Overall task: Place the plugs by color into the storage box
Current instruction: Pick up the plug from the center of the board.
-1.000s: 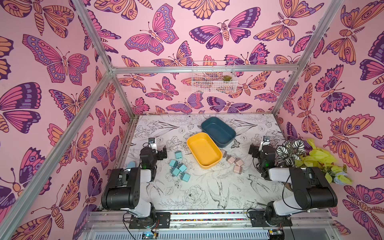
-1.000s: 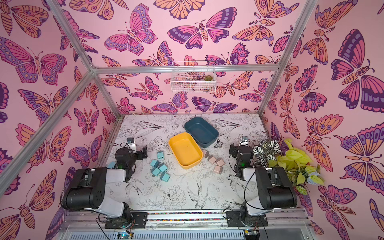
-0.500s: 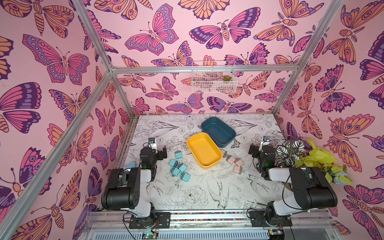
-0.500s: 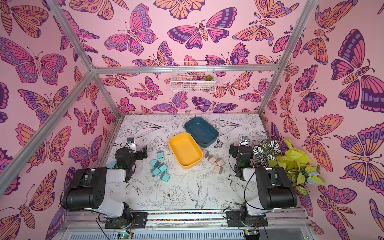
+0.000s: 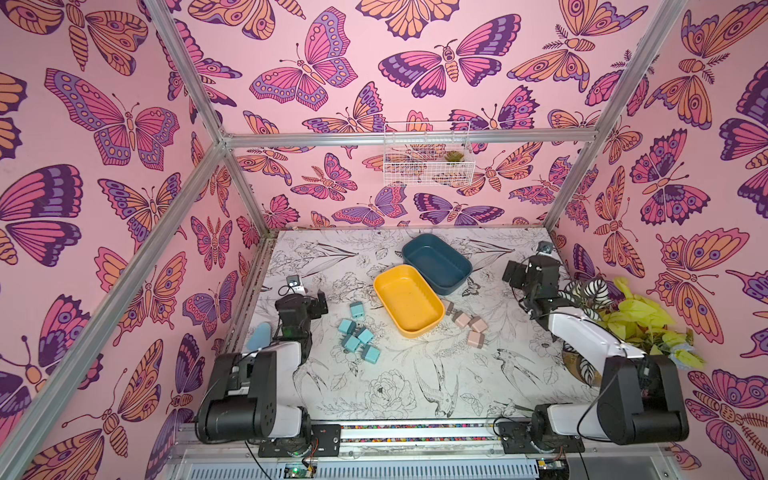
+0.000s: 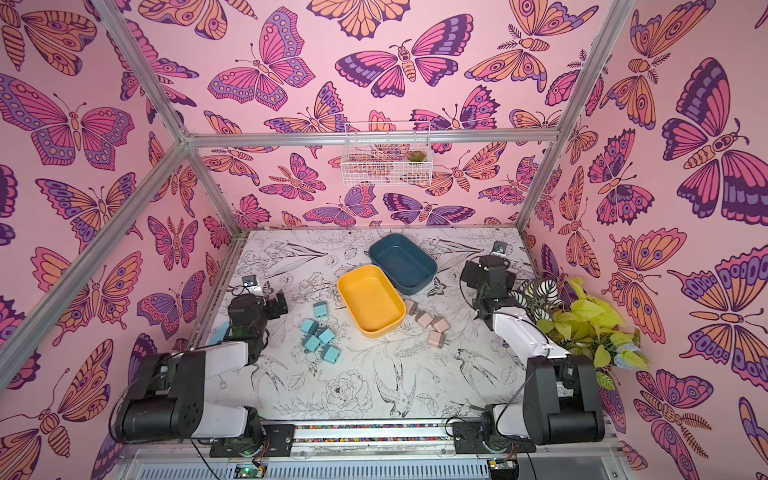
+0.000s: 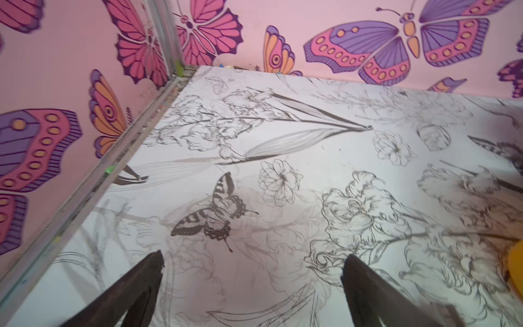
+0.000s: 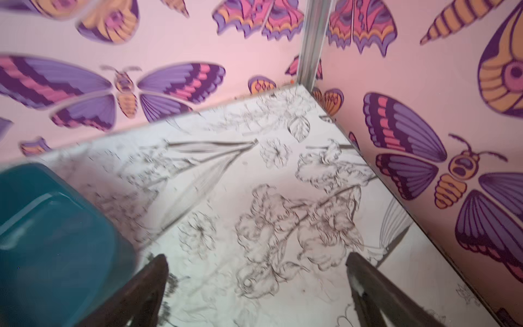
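Several teal-blue plugs [image 5: 358, 337] [image 6: 319, 337] lie loose on the table, left of the storage box. The box is two empty open trays: a yellow one [image 5: 409, 301] [image 6: 371, 301] and a dark blue one [image 5: 436, 262] [image 6: 403, 260] behind it. Several pale pink plugs [image 5: 468, 325] [image 6: 432, 326] lie right of the yellow tray. My left gripper [image 5: 311, 298] [image 6: 275, 301] [image 7: 252, 263] is open over bare table left of the teal plugs. My right gripper [image 5: 513, 272] [image 6: 469, 274] [image 8: 256, 263] is open and empty, raised right of the blue tray [image 8: 56, 240].
A potted plant [image 5: 623, 320] stands against the right wall beside the right arm. A pale blue object [image 5: 258, 338] lies by the left arm near the left wall. A white wire basket [image 5: 428, 160] hangs on the back wall. Walls enclose three sides.
My right arm has lifted and swung its gripper toward the back, beside the blue tray. The left arm has shifted slightly, and all the plugs have stayed put.
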`<action>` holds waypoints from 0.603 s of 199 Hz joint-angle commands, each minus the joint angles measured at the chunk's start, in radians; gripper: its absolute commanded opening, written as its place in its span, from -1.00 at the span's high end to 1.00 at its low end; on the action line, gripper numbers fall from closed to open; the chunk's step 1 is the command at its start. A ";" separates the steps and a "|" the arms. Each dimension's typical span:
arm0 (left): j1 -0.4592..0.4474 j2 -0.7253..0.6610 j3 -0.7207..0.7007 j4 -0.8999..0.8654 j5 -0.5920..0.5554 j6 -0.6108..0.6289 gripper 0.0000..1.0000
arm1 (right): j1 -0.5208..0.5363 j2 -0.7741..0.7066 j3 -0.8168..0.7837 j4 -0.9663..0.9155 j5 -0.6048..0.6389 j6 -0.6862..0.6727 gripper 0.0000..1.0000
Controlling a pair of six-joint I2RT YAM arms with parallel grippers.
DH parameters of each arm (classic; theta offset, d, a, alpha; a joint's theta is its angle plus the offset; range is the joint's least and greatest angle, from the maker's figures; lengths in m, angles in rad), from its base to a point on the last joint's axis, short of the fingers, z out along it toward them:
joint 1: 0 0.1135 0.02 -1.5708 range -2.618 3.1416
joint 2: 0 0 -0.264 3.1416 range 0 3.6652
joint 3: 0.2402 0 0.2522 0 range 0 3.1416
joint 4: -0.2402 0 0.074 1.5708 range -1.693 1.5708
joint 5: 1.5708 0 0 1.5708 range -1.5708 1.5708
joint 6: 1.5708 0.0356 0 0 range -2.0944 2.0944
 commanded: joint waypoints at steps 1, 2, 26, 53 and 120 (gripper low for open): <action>0.005 -0.122 0.137 -0.355 -0.097 -0.102 -1.00 | 0.090 -0.012 0.024 -0.285 -0.019 0.081 -0.98; 0.005 -0.126 0.141 -0.363 -0.095 -0.105 -1.00 | 0.096 -0.011 0.026 -0.288 -0.016 0.081 -0.98; -0.020 -0.184 0.292 -0.665 -0.013 -0.180 -1.00 | 0.213 0.029 0.138 -0.426 0.008 0.078 -0.98; -0.094 -0.182 0.471 -0.957 0.150 -0.183 -1.00 | 0.324 0.100 0.299 -0.613 -0.044 0.108 -0.99; -0.216 0.088 0.813 -1.635 0.248 -0.408 -1.00 | 0.467 0.316 0.566 -0.830 -0.287 0.152 -0.89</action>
